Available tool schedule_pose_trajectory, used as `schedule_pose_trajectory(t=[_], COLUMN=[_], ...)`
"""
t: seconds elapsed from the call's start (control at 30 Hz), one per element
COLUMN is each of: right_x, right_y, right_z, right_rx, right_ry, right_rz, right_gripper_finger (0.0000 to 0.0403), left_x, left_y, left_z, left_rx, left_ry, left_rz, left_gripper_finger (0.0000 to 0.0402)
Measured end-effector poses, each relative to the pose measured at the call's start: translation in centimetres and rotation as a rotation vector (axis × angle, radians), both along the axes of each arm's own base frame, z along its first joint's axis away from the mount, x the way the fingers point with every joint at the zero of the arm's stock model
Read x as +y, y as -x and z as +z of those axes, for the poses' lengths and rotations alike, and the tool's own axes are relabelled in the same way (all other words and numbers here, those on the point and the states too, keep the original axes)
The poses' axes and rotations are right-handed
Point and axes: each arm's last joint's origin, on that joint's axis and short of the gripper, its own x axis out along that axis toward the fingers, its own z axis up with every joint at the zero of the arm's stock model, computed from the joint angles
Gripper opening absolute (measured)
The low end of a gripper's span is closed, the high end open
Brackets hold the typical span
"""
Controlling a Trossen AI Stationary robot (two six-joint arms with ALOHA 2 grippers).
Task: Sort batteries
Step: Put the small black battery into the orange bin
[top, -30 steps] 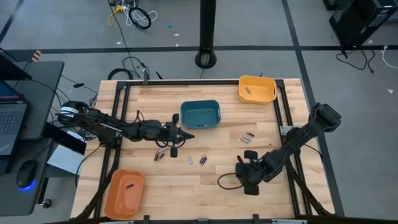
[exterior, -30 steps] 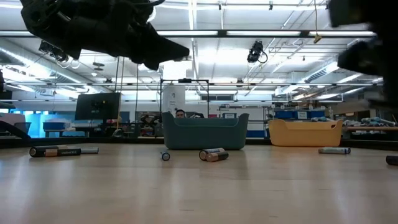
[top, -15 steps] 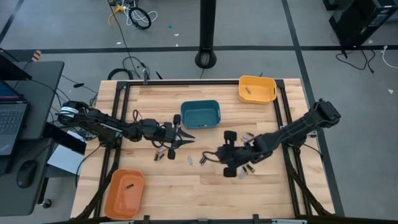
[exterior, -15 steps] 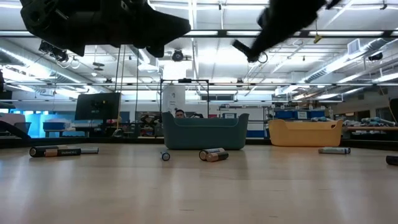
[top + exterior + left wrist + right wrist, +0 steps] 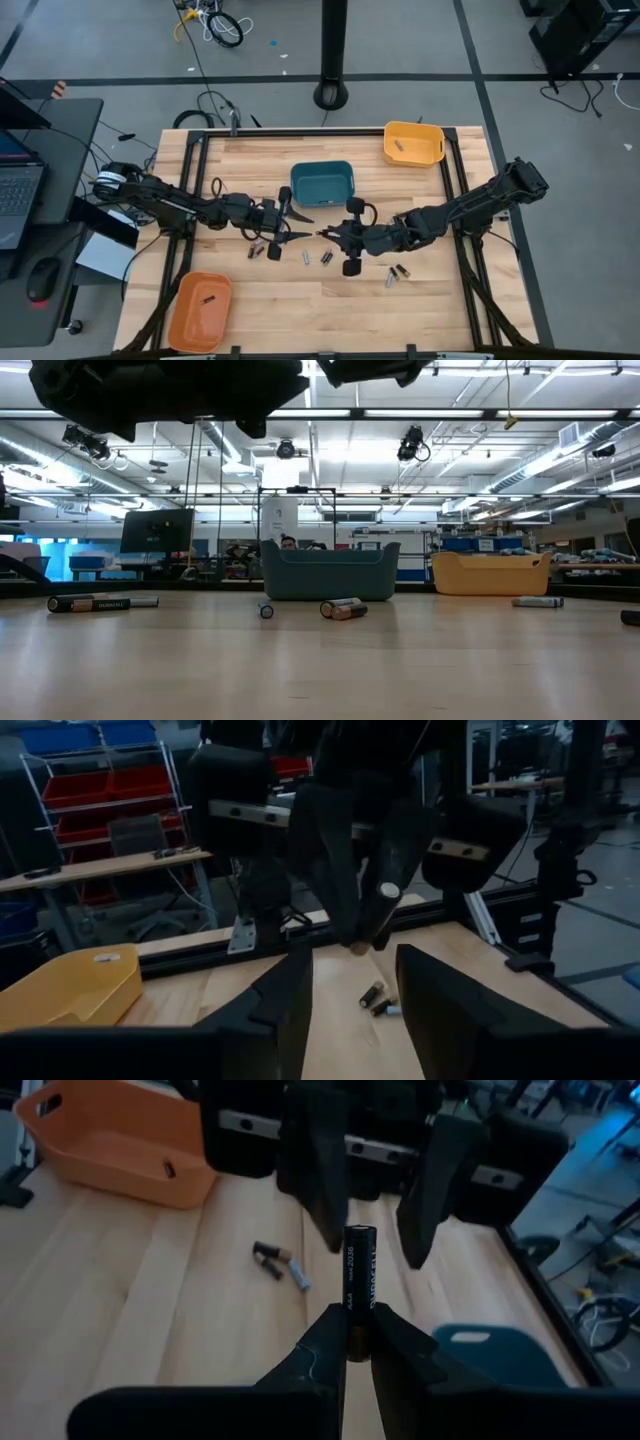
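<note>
A Duracell AAA battery [image 5: 359,1285] is held upright between the closed fingers of the right gripper [image 5: 327,235], just in front of the teal bin [image 5: 322,184] above the counter [image 5: 300,305]. The left gripper [image 5: 304,230], shut a second ago, is now partly open near it: a handover looks under way.

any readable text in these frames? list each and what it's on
"DURACELL" on the battery held upright in the right claw.
"DURACELL" on the battery lying at the table's edge in the low view, faint but legible.
Small print beside the brand on the held battery: "AAA" and a date.
Other loose batteries, teal bin, yellow bin, orange bin: no legible text.
</note>
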Motion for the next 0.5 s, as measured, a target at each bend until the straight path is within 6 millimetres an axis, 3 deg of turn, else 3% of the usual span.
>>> schedule_pose_trajectory(t=[0.5], right_x=[-0.2], right_y=[-0.4], right_z=[0.5], right_rx=[-0.049], right_ry=[0.015], right_rz=[0.017], right_gripper_finger=[0.0043], left_x=[-0.8], left_y=[-0.6], left_z=[1.5], left_rx=[-0.05], left_ry=[-0.024], left_rz=[-0.043], left_gripper_finger=[0.0154])
